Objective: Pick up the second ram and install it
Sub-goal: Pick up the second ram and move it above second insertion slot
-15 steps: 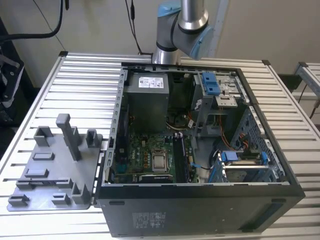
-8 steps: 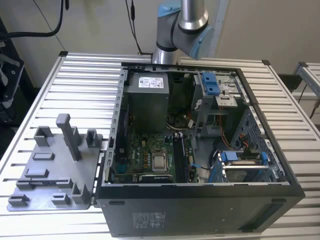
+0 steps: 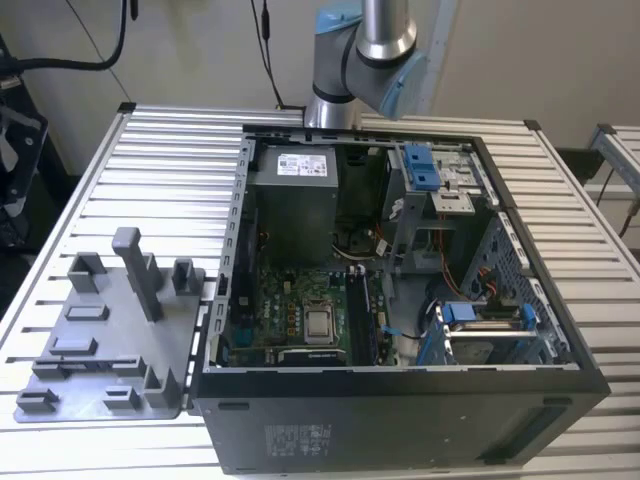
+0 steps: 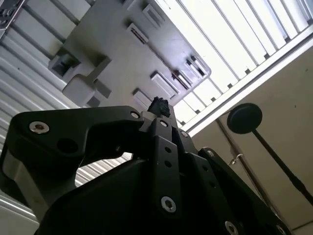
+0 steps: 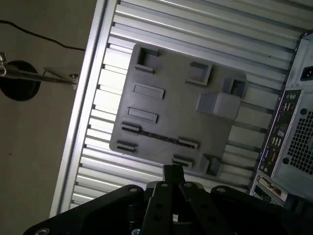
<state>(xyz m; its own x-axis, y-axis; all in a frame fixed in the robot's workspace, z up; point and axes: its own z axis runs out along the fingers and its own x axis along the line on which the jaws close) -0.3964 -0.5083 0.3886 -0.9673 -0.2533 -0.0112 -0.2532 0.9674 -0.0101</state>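
The second ram (image 5: pixel 159 136) is a thin dark strip standing on edge in the grey tray (image 5: pixel 171 105), between two small holders, in the first wrist view. My gripper (image 5: pixel 172 171) hangs well above the tray, apart from the ram, with its fingertips pressed together and nothing between them. In the second wrist view the same gripper (image 4: pixel 159 105) points at the tray (image 4: pixel 112 54) from far off. The tray (image 3: pixel 100 340) lies on the slatted table at the exterior view's left, beside the open computer case (image 3: pixel 400 280). A dark stick (image 3: pixel 361 315) sits in the motherboard's slots.
Inside the case are a grey power supply (image 3: pixel 295 200), a silver processor chip (image 3: pixel 320 322), blue drive brackets (image 3: pixel 422 165) and cables. The arm's elbow (image 3: pixel 365 60) rises behind the case. A tall post stands on the tray. A round stand base (image 5: pixel 19 81) rests on the floor beyond the table edge.
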